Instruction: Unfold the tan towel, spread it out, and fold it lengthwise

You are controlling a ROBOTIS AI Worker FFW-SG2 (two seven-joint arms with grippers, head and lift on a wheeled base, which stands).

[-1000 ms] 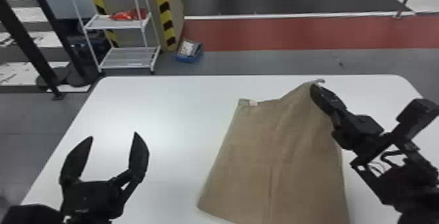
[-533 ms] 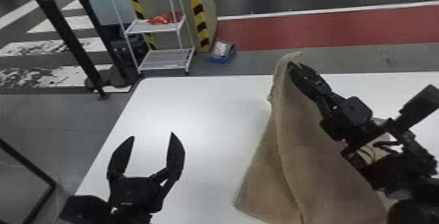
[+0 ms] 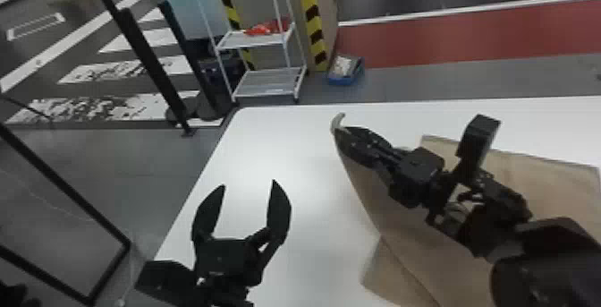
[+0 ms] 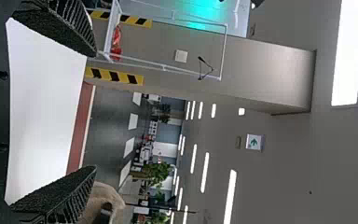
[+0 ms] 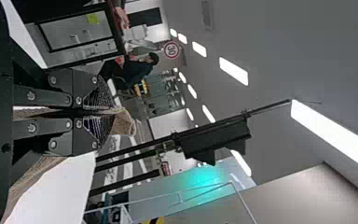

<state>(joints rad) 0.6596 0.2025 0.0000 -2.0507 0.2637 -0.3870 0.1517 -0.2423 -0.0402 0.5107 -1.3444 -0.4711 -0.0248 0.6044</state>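
Note:
Over the table's right half, the tan towel hangs from my right gripper, which is shut on its edge; a small tip sticks out past the fingers. Part of the towel spreads behind and beneath the right arm. In the right wrist view the right gripper pinches the cloth, and a bit of towel pokes beyond it. My left gripper stands open above the table's left part, apart from the towel. The left wrist view has the left gripper with nothing between its fingers and some towel beyond one finger.
The white table has its left edge under the left arm. Past its far edge stand a white wire rack and a blue box on the floor. Black posts rise at the left.
The head view has turned to the left. My right gripper has carried the held towel edge leftward across the table, nearer the left gripper, and the cloth now folds over itself. The left gripper stays open.

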